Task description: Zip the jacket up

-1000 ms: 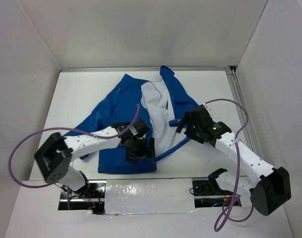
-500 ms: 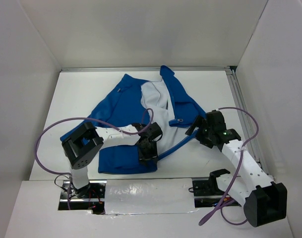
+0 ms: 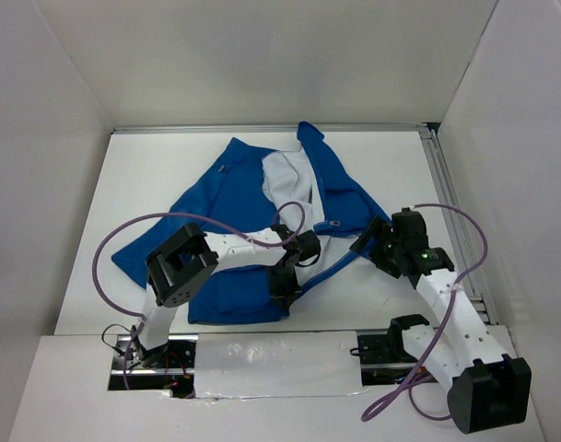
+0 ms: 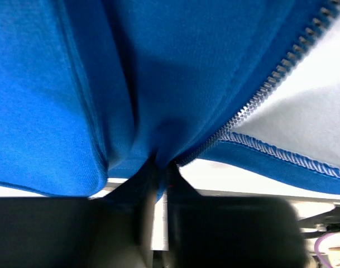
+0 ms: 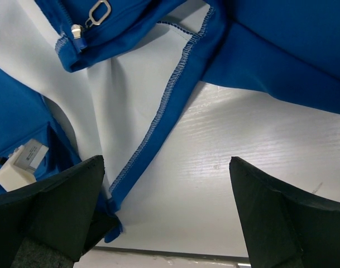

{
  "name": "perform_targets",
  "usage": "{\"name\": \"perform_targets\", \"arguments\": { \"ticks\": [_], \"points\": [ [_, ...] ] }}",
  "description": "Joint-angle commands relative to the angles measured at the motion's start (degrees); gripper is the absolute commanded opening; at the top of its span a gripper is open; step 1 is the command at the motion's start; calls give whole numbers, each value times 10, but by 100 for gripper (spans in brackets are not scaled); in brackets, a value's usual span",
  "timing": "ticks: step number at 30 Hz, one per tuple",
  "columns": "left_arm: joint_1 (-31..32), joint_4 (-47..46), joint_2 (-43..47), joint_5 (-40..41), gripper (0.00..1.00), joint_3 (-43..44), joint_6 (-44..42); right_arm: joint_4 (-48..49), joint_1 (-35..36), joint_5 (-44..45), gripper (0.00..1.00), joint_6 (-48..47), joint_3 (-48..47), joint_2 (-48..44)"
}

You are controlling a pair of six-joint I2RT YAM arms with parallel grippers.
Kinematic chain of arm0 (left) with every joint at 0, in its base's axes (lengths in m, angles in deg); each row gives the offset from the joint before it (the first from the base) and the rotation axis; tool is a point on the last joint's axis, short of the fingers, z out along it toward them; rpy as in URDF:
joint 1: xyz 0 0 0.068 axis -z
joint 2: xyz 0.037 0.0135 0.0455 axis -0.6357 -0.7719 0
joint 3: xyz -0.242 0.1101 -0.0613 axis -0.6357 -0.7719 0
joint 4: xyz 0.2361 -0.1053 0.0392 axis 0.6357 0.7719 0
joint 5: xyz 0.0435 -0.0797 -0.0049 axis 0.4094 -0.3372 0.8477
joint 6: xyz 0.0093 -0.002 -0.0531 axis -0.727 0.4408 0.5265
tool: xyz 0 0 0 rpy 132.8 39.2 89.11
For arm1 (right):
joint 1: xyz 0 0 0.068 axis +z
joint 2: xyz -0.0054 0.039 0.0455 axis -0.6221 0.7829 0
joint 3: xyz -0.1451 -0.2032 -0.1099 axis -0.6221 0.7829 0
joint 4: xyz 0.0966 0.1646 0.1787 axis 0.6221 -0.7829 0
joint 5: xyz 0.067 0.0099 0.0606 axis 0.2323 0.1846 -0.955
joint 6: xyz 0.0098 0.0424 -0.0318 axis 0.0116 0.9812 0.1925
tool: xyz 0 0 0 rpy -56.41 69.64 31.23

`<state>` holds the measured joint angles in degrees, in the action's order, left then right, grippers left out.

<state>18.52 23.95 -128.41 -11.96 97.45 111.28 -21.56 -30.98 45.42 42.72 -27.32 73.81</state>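
Observation:
The blue jacket (image 3: 220,193) lies spread on the table with its front open, showing the white lining (image 3: 285,180). My left gripper (image 3: 286,284) is at the lower front edge. In the left wrist view its jaws are pinched on a fold of blue fabric (image 4: 160,163) right beside the zipper teeth (image 4: 270,84). My right gripper (image 3: 368,241) stands open just right of the other front edge. In its wrist view the stitched blue edge (image 5: 158,123) runs past its left finger (image 5: 58,206). The zipper pull (image 5: 98,12) lies farther up.
White walls enclose the table on three sides, and a metal rail (image 3: 446,193) runs along the right side. Purple cables (image 3: 123,241) loop over both arms. A foil-covered strip (image 3: 271,364) lies at the near edge between the arm bases.
My left gripper slid right along the jacket's lower edge to the front opening and closed on the fabric. My right arm drew back to the right, still open.

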Motion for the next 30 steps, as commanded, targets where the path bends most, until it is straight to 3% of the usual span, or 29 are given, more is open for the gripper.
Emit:
{"name": "perform_targets", "arguments": {
  "ticks": [1, 3, 8, 11, 22, 24, 30],
  "points": [
    [6, -6, -39, 42, 13, 3, 30, 13, -5, 2, 99, -20, 4, -24],
    [7, -7, -30, 42, 0, 3, 26, 14, -5, 6, 98, -36, 3, -29],
    [6, -31, 40, 42, 0, -34, 7, 43, 26, -2, 99, -82, -20, -34],
    [5, -48, 131, 45, 0, -70, 2, 105, 59, -10, 100, -89, -35, -10],
    [-10, -80, 357, 58, 0, -227, -4, 195, 93, -17, 97, -116, -193, 283],
    [-34, -104, 395, 55, 0, -257, -11, 168, 89, -43, 91, -139, -250, 358],
    [-103, -181, 454, 2, 0, -363, -43, 163, 86, -103, 88, -163, -321, 483]
  ]
}}
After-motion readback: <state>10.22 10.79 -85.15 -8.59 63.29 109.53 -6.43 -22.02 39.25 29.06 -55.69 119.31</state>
